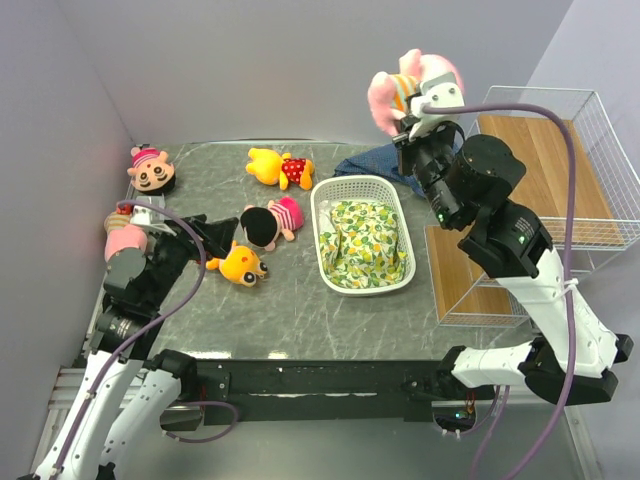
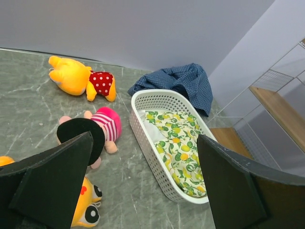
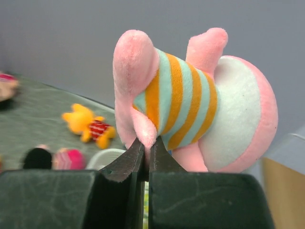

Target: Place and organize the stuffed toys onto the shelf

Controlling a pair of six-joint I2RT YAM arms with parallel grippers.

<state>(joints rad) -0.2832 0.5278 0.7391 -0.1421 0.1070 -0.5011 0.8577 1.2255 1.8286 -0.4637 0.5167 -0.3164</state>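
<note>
Only the overhead view takes in the table's (image 1: pixel 300 320) left edge. A round-faced doll (image 1: pixel 150 170) lies at the far left corner. Nearer, a pink plush (image 1: pixel 122 243) is half hidden behind the left arm, and I cannot tell what kind it is.

The left gripper (image 1: pixel 220 240) is held well above the table, near an orange plush (image 1: pixel 240 265) and a black-haired doll (image 1: pixel 270 222) in pink stripes. Its wrist camera shows what the overhead view cannot: the fingers (image 2: pixel 52 186) are spread wide and grip nothing. The black-haired doll (image 2: pixel 90 131) lies below and past them, and the orange plush (image 2: pixel 86 210) peeks out under the left finger.

Farther back lies a yellow bear (image 1: pixel 280 167) in a red spotted shirt. Right of these toys, the white basket (image 1: pixel 322 240) holds a lemon-print cloth (image 1: pixel 365 240), with blue fabric (image 1: pixel 375 165) bunched at its far end.

The right gripper (image 1: pixel 410 120) is raised high, carrying a pink pig (image 1: pixel 405 85). From overhead the grip itself is hidden. The right wrist view shows the two fingers (image 3: pixel 126 164) pressed nearly together on one small pink limb. The pig (image 3: pixel 190 109), in an orange-and-mint striped shirt, sits above them, clear of the table.

The shelf (image 1: pixel 540 180) stands at the right edge, its wooden planks bare. The pig is left of its top tier and apart from it.
</note>
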